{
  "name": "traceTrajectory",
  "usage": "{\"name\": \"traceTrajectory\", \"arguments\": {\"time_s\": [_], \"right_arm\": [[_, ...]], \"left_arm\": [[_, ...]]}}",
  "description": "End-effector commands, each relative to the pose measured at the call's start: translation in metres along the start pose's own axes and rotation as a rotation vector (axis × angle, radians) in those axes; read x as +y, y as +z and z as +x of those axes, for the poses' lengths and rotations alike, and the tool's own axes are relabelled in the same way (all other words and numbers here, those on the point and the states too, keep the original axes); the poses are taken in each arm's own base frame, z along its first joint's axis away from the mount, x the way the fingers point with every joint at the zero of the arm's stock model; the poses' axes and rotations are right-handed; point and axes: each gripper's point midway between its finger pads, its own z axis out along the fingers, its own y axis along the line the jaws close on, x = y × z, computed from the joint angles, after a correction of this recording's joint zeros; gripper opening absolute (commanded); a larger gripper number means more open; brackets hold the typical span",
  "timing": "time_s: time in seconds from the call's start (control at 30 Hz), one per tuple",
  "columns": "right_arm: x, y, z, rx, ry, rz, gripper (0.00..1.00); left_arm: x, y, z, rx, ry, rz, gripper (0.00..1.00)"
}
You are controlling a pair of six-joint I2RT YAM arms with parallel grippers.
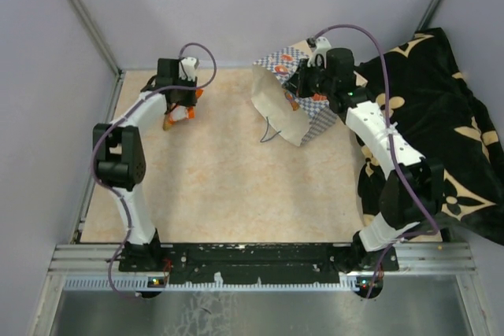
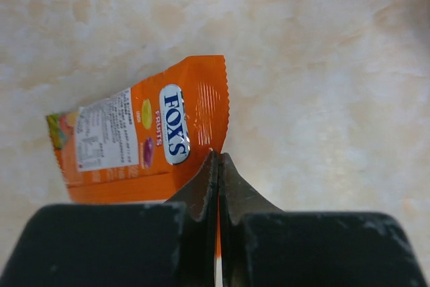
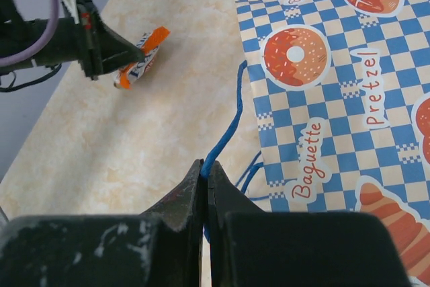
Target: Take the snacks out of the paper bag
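An orange snack packet, glossy, with a white oval logo reading "FOX'S" and small fruit pictures on its face, is at the far left of the counter. It is pinched by one crimped edge in the left tool. That tool's jaws are pressed together on the packet's edge with no gap between them, and the rest of the packet sticks out past the fingertips over the pale marbled surface. Whether the packet's free end touches the counter cannot be told. Well apart from it, at the far right of the counter, is the paper bag. In the top view it shows a plain beige panel on its left. Its other face is blue-and-white checked and printed with a doughnut, a pretzel and a croissant, along with the words "Baguette" and "Pretzel". The bag's mouth gapes open toward the left, clear of the right arm, and an orange item shows inside. The right tool is at the bag's far edge, jaws closed tight on a thin blue cord handle. The cord runs up from the fingertips to the corner of the checked face. Another loop of blue cord lies on the counter just beside the bag's near left side. Beyond the bag, along the right side of the scene, a black cloth with gold flower marks lies rumpled, its edge touching the bag.
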Motion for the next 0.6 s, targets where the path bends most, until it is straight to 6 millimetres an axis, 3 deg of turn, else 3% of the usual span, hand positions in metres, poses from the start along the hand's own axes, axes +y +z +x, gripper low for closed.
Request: {"name": "traceTrajectory", "arguments": {"time_s": [0.0, 0.1, 0.23, 0.43, 0.57], "right_arm": [[0.020, -0.020, -0.027, -0.095, -0.028, -0.058, 0.00], [0.018, -0.022, -0.022, -0.091, -0.031, -0.053, 0.00], [0.017, -0.020, -0.020, -0.087, -0.031, -0.053, 0.00], [0.019, -0.018, -0.017, -0.084, -0.021, -0.074, 0.00], [0.019, -0.010, -0.013, -0.073, -0.002, -0.090, 0.00]], "left_arm": [[0.034, 0.005, 0.011, 0.181, 0.115, -0.071, 0.00], [0.026, -0.005, -0.009, 0.152, 0.150, -0.028, 0.00], [-0.002, -0.037, -0.023, 0.066, 0.225, 0.090, 0.00], [-0.028, -0.099, -0.024, -0.001, 0.351, 0.152, 0.00], [-0.026, -0.116, -0.020, -0.023, 0.437, 0.136, 0.00]]}}
